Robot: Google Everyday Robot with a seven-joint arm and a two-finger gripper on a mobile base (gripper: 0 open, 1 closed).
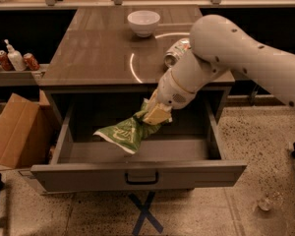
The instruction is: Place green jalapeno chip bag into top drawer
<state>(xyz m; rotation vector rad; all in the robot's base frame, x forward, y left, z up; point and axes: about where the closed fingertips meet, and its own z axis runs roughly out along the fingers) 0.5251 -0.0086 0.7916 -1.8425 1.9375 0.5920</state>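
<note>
The green jalapeno chip bag (pixel 125 133) hangs from my gripper (pixel 155 114), tilted down to the left, with its lower end inside the open top drawer (pixel 137 175) just above the drawer floor. My gripper is shut on the bag's upper right end, over the middle of the drawer opening, below the counter edge. The drawer is pulled fully out, with a small dark handle at the centre of its front panel. My white arm (pixel 246 58) reaches in from the right.
A white bowl (pixel 143 22) and a crushed silver-green can (pixel 176 52) sit on the brown countertop (pixel 98 53). A cardboard box (pixel 14 132) stands on the floor at left. Cans and a bottle (pixel 14 59) sit on a shelf at far left.
</note>
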